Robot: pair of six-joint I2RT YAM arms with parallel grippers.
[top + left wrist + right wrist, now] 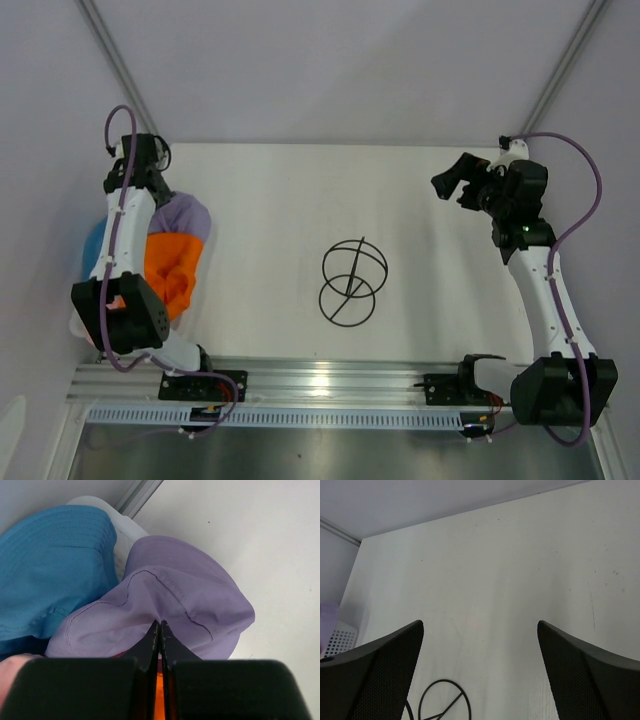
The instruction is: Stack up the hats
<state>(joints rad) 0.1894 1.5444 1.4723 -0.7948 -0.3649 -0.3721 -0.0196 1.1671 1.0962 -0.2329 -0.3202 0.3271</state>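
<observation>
My left gripper (160, 623) is shut on a fold of the lavender hat (185, 600), pinching its crown fabric. In the top view this gripper (158, 192) is at the table's left edge, over the lavender hat (188, 215). The orange hat (175, 265) lies just in front of it and shows as an orange glow between my fingers (161, 690). The sky blue hat (50, 565) lies to the left, partly under the arm (92, 245). A bit of the pink hat (10, 672) shows at the lower left. My right gripper (480, 625) is open and empty, held high at the far right (452, 185).
The white mesh basket (127, 535) sits under the hats at the left edge; its corner shows in the right wrist view (340, 636). A black wire stand (352, 280) lies mid-table, also in the right wrist view (442, 702). Enclosure walls border the table.
</observation>
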